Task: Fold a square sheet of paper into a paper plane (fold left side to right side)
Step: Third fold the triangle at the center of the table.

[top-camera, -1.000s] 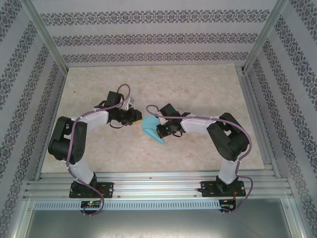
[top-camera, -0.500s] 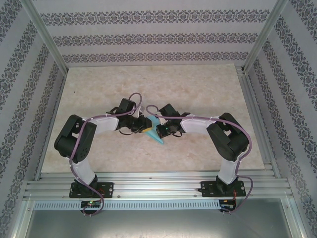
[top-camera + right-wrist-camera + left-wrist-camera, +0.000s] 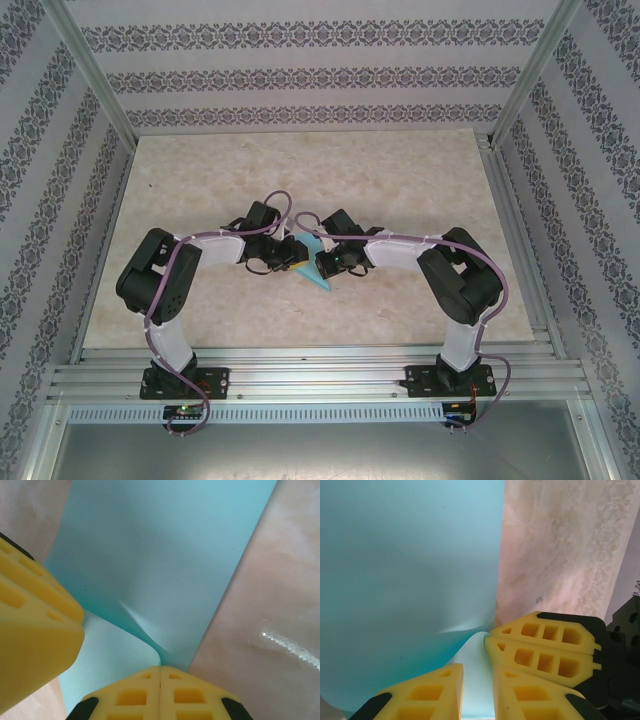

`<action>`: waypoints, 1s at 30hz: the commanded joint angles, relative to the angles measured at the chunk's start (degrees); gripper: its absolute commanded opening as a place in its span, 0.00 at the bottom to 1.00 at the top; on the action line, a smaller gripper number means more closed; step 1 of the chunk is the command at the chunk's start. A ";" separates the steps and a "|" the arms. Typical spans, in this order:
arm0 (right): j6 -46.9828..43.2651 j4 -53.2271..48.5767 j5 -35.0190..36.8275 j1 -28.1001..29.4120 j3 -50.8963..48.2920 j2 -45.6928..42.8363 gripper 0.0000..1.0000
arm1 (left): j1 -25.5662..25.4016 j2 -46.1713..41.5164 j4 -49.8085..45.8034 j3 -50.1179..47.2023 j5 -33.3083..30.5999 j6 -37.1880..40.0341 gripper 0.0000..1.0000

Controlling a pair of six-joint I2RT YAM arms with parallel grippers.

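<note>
The light-blue square sheet of paper (image 3: 319,279) lies mid-table as a narrow creased shape pointing toward me. Both grippers meet over it. My right gripper (image 3: 323,262) is shut, and a curled-up edge of the sheet (image 3: 160,545) runs into its closed tips (image 3: 160,669). My left gripper (image 3: 297,258) presses in from the left, its jaws a narrow gap apart (image 3: 477,667) with pale paper showing between them. A large raised part of the sheet (image 3: 405,570) stands to their left. The right gripper's shut fingers (image 3: 540,647) sit just ahead of the left ones.
The marble-patterned table (image 3: 400,180) stretches out on all sides of the paper. Metal frame posts and patterned walls enclose it. An aluminium rail (image 3: 320,375) with both arm bases runs along the near edge.
My left arm has swung right, bringing its gripper up against the right gripper. Less of the blue paper shows from above. The right arm has not moved.
</note>
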 commanded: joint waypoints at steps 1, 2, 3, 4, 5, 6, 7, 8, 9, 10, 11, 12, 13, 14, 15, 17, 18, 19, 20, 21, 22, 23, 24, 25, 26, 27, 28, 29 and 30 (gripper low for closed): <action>-0.16 -1.98 0.28 0.99 -0.36 2.19 0.00 | -1.46 -0.69 -0.59 -0.88 -0.77 0.82 0.24; -0.16 -1.90 0.28 1.01 -0.31 2.11 0.00 | -1.54 -0.69 -0.50 -1.11 -0.78 0.73 0.24; -0.17 -1.93 0.28 0.89 -0.35 2.09 0.00 | -1.58 -0.74 -0.45 -1.37 -0.86 0.73 0.23; -0.18 -1.90 0.42 0.88 -0.32 1.98 0.00 | -1.71 -0.87 -0.35 -1.59 -0.99 0.65 0.23; -0.12 -2.00 0.52 0.90 -0.35 1.94 0.00 | -1.77 -0.87 -0.33 -1.66 -1.04 0.65 0.23; -0.24 -2.03 0.54 0.93 -0.36 1.86 0.00 | -1.89 -0.93 -0.36 -1.84 -1.07 0.64 0.23; -0.27 -2.02 0.63 0.93 -0.34 1.85 0.00 | -1.99 -0.96 -0.35 -2.05 -1.05 0.65 0.23; -0.24 -2.07 0.72 0.90 -0.35 1.76 0.00 | -2.07 -1.04 -0.41 -2.19 -1.15 0.60 0.23; -0.23 -2.07 0.75 0.80 -0.36 1.67 0.00 | -2.14 -1.04 -0.40 -2.38 -1.13 0.65 0.23; -0.25 -1.98 0.74 0.82 -0.35 1.59 0.00 | -2.20 -1.13 -0.41 -2.68 -1.22 0.61 0.23; -0.20 -1.85 0.59 0.88 -0.36 1.50 0.00 | -2.19 -1.17 -0.51 -2.89 -1.36 0.67 0.23; -0.25 -1.57 0.31 0.81 -0.49 1.42 0.00 | -2.34 -1.42 -0.54 -3.15 -1.40 0.65 0.23; -0.24 -1.47 0.12 0.84 -0.47 1.33 0.00 | -2.35 -1.56 -0.44 -3.49 -1.53 0.58 0.23; -0.23 -1.21 -0.22 0.84 -0.58 1.23 0.00 | -2.40 -1.72 -0.44 -3.76 -1.64 0.54 0.23; -0.36 -0.84 -0.54 0.87 -0.72 0.94 0.00 | -2.36 -1.90 -0.45 -4.01 -1.75 0.55 0.23; -0.36 -0.15 -1.21 0.88 -1.15 0.59 0.00 | -2.51 -2.25 -0.45 -4.60 -2.04 0.49 0.23; -0.42 0.04 -1.45 0.92 -1.31 0.36 0.00 | -2.51 -2.36 -0.37 -4.82 -2.11 0.46 0.23; -0.47 0.00 -1.56 0.86 -1.26 0.26 0.00 | -2.47 -2.44 -0.24 -4.95 -2.11 0.39 0.23; -0.57 -0.16 -1.59 0.90 -1.24 0.26 0.00 | -2.49 -2.37 -0.18 -5.11 -2.10 0.38 0.23; -0.70 -0.44 -1.63 0.88 -1.09 0.28 0.00 | -2.49 -2.41 -0.06 -5.20 -2.10 0.29 0.23; -0.70 -0.47 -1.64 0.87 -0.99 0.22 0.00 | -2.52 -2.37 0.00 -5.20 -2.16 0.29 0.23; -0.69 -0.48 -1.63 0.86 -1.02 0.26 0.00 | -2.48 -2.38 0.03 -5.20 -2.11 0.30 0.23; -0.69 -0.63 -1.59 0.84 -1.05 0.26 0.00 | -2.46 -2.38 -0.06 -5.18 -2.22 0.30 0.23; -0.69 -0.79 -1.33 0.88 -1.00 0.26 0.00 | -2.51 -2.36 -0.10 -5.15 -2.19 0.38 0.23; -0.64 -0.86 -1.28 0.81 -0.98 0.26 0.00 | -2.51 -2.23 -0.26 -5.11 -2.27 0.53 0.23; -0.62 -1.00 -1.15 0.78 -1.05 0.09 0.00 | -2.49 -2.11 -0.58 -5.07 -2.52 0.75 0.23; -0.59 -1.10 -0.95 0.81 -1.06 -0.08 0.00 | -2.50 -1.89 -0.69 -5.11 -2.72 0.86 0.23; -0.60 -1.24 -0.94 0.78 -1.07 -0.32 0.00 | -2.45 -1.71 -0.72 -5.16 -2.71 1.00 0.23; -0.58 -1.42 -0.79 0.78 -1.07 -0.59 0.00 | -2.52 -1.45 -0.66 -5.26 -2.78 1.06 0.23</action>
